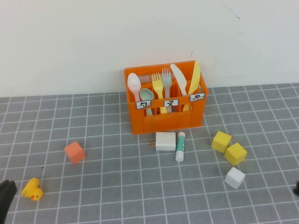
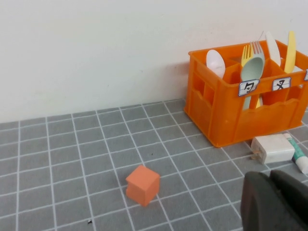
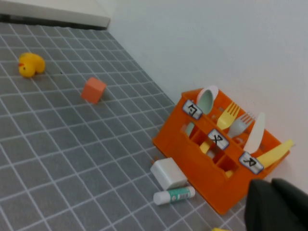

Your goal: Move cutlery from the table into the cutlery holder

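The orange cutlery holder [image 1: 163,122] stands upright at the back of the grey gridded table [image 1: 121,191], against the wall. Standing in its compartments are the mint-green spoon [image 1: 146,95], the yellow fork [image 1: 157,86] and the yellow knife [image 1: 194,80], alongside a white spoon [image 1: 133,85], a pale fork [image 1: 167,77] and a white knife [image 1: 179,78]. My left gripper [image 1: 5,191] [image 2: 270,182] is raised at the near left corner, shut and holding nothing. At the near right edge sits my right gripper [image 1: 296,189] [image 3: 272,186], also shut and holding nothing. The holder [image 2: 240,115] [image 3: 211,163] shows in both wrist views.
An orange cube [image 1: 74,152] and a yellow toy duck [image 1: 32,189] lie at the left. A white block [image 1: 165,141] and a glue stick [image 1: 180,146] lie just in front of the holder. Two yellow cubes [image 1: 221,141] [image 1: 235,153] and a white cube [image 1: 234,177] sit at the right.
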{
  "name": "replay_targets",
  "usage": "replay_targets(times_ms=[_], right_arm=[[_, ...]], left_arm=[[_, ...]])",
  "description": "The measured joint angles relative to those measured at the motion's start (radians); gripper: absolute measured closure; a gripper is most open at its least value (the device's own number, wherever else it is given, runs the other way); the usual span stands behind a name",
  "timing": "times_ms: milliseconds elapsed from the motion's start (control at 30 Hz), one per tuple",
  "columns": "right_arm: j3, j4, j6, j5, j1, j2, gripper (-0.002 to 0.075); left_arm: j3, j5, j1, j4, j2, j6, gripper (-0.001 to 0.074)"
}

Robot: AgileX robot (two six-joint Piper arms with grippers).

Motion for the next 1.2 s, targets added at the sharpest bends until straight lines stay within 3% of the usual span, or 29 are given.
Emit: replay_targets(times_ms=[367, 1000, 1200], right_arm=[[0.132, 0.026, -0.005, -0.01, 0.0, -0.126, 0.0727], [0.151, 0.052, -0.005, 0.01, 0.0, -0.126, 0.0727], [0.151, 0.052, -0.005, 0.013, 0.0, -0.126, 0.0727]], left_arm=[[0.003, -0.023, 0.0, 0.026, 0.0, 0.0, 0.0736], [0.023, -0.028, 0.002, 0.028, -0.011, -0.007, 0.0735], [0.098, -0.021, 0.104, -0.127, -0.157, 0.075, 0.0736]])
